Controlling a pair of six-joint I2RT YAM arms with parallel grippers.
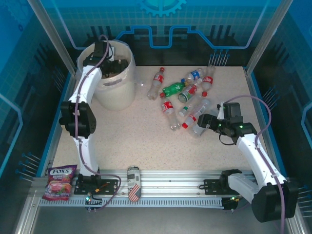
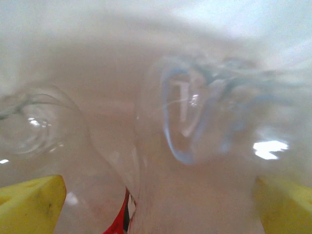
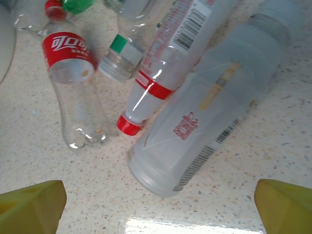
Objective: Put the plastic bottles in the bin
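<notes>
Speckled beige tabletop (image 1: 146, 141) enclosed by blue translucent panels (image 1: 219, 19) and aluminium posts (image 1: 52, 36)

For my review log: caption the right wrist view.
Open right tool above a large clear bottle and red-capped bottles on speckled table.

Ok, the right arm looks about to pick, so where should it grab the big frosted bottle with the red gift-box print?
Take the frosted bottle across its body near the base end, coming straight down. It lies flat on the table, diagonal to the open right gripper, so probably turn the wrist until the jaws straddle it. A red-capped bottle crowds its far flank.
</notes>
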